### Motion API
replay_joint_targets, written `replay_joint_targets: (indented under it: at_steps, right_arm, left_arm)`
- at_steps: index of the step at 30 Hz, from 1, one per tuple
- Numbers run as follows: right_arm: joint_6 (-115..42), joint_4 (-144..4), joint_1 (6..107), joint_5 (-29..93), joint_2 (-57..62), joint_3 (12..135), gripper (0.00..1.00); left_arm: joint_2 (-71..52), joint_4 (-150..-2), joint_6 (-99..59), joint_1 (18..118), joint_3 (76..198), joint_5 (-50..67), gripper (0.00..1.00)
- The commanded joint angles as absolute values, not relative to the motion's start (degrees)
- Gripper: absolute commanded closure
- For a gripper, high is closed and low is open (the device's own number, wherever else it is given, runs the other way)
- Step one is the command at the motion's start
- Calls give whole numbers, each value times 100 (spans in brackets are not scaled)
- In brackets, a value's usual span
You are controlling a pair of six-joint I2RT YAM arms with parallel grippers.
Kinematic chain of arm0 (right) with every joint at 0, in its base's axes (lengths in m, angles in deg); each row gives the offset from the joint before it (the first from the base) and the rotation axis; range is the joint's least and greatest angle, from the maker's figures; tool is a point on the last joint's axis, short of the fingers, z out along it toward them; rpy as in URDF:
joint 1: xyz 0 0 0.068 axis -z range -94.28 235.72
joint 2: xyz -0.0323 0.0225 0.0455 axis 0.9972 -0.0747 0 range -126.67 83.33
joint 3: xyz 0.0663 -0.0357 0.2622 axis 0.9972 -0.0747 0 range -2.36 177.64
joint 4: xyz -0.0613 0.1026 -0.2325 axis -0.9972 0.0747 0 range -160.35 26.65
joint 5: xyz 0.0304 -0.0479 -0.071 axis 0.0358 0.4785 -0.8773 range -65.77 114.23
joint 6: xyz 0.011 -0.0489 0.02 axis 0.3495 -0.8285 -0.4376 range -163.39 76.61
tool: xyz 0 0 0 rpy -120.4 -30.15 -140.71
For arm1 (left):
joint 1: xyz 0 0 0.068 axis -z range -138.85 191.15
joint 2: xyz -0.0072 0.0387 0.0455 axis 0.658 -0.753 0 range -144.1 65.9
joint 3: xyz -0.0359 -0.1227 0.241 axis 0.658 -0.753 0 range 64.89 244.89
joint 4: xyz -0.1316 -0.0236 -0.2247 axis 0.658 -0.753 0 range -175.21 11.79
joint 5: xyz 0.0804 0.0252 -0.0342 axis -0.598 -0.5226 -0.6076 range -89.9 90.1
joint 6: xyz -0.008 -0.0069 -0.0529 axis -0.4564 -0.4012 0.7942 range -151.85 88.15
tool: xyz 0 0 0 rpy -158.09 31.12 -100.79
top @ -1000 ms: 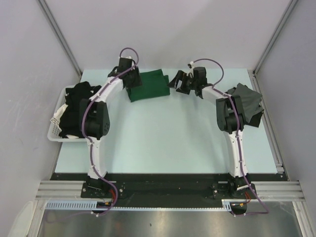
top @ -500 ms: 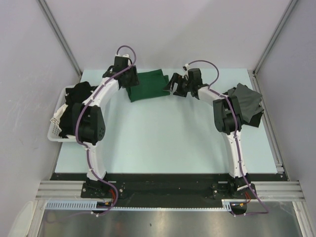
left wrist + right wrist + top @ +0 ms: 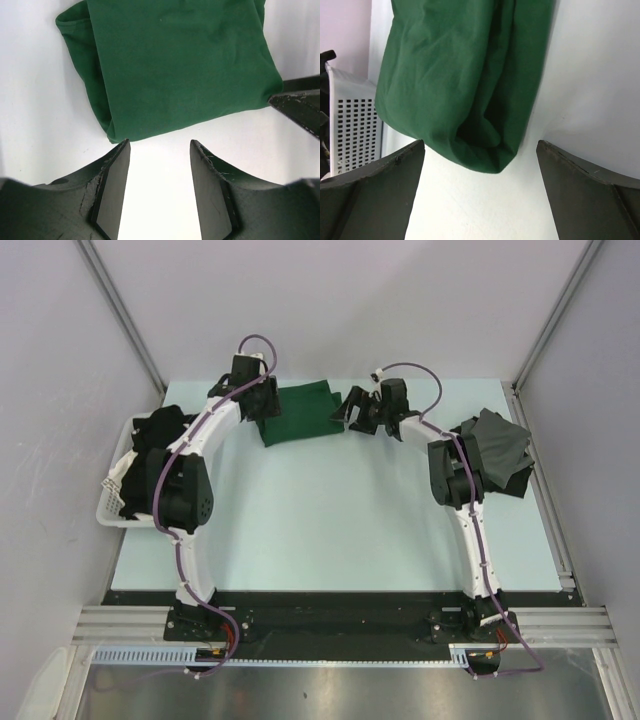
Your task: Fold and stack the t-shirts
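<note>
A folded dark green t-shirt (image 3: 303, 412) lies at the back middle of the table. My left gripper (image 3: 260, 412) is at its left edge, open and empty; in the left wrist view the shirt (image 3: 175, 65) lies just beyond the fingertips (image 3: 117, 165). My right gripper (image 3: 345, 412) is at its right edge, wide open and empty; in the right wrist view the shirt's corner (image 3: 465, 85) sits between and ahead of the fingers (image 3: 385, 185). A crumpled grey t-shirt (image 3: 500, 450) lies at the right edge. Black t-shirts (image 3: 152, 455) fill the basket at the left.
A white slatted plastic basket (image 3: 112, 502) stands at the table's left edge; it also shows in the right wrist view (image 3: 350, 125). Metal frame rails run along the back corners and right side (image 3: 545, 490).
The left gripper is still above the green shirt's left edge and the right one has moved slightly leftward to its right edge. The shirt has not visibly moved.
</note>
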State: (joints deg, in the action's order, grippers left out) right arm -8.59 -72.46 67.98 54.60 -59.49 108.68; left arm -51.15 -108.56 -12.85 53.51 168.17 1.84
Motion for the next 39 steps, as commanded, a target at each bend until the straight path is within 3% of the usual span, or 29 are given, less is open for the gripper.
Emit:
replay_joint_targets:
  at_steps: [1, 5, 11, 21, 31, 39]
  right_arm:
    - [-595, -7545, 6805, 5630, -6195, 11119, 0]
    - [-411, -7685, 6796, 5719, -6335, 11251, 3]
    - [-112, -7800, 6779, 5974, -6590, 11471, 42]
    - [-59, -7651, 6770, 6070, -6617, 11515, 78]
    - [-911, -5782, 6770, 6167, -5757, 11094, 88]
    - [-1666, -5086, 6770, 5746, -4141, 9127, 92]
  left_arm:
    - [-4836, -10906, -1454, 5337, 16983, 160, 44]
    - [-4844, -10932, -1454, 5337, 16983, 168, 44]
    - [-4844, -10950, -1471, 5337, 16992, 142, 44]
    - [-4836, -10985, -1472, 5337, 16957, 159, 44]
    - [-4722, -10923, -1331, 5345, 16851, 247, 44]
    - [-4423, -10958, -1357, 5345, 16860, 256, 44]
